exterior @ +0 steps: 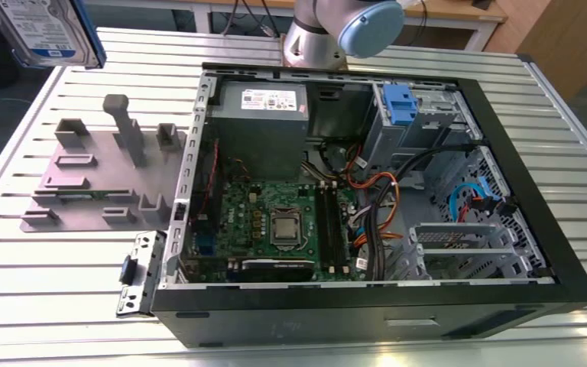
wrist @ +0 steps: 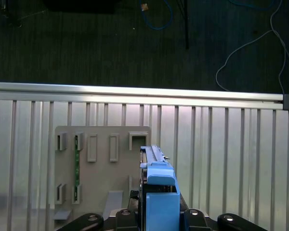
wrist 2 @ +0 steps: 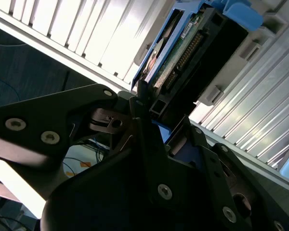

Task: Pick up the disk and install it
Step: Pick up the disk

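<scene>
Setting: robotics lab or workshop | Work surface: slatted aluminium table (exterior: 69,290) | Evidence: opened desktop computer case (exterior: 375,310) with its motherboard (exterior: 273,222) exposed, beside a grey fixture stand (exterior: 89,191) | Robot arm (exterior: 324,30) standing at the table's far edge | Loose cables (wrist: 250,48) on a dark floor (wrist: 86,48) | Wooden benches (exterior: 457,9) behind.

Nothing printed is legible. A white-and-blue label on the disk (exterior: 40,29) carries lines of text too small to make out, and the power supply (exterior: 261,103) inside the computer case (exterior: 375,306) bears a white sticker, likewise unreadable.
</scene>
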`<state>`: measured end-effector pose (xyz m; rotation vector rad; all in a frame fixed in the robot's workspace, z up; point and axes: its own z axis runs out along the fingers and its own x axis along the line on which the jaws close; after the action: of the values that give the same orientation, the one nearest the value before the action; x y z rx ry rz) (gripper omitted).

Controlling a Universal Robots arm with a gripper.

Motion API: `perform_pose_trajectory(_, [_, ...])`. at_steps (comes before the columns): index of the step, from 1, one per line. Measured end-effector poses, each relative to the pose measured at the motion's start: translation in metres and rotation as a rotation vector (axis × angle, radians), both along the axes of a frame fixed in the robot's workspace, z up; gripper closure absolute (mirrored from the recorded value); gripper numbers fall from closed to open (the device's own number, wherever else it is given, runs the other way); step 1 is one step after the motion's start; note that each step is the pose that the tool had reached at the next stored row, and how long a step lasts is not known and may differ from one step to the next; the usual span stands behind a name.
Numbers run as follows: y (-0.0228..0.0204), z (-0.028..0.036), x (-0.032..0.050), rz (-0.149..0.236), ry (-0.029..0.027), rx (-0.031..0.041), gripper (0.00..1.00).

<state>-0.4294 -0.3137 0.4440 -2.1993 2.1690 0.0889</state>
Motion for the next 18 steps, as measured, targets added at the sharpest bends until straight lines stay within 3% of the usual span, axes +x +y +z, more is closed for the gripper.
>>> perform_pose_trajectory(18, [0.0, 0.0037, 0.0, 0.0, 0.0, 0.0, 0.64])
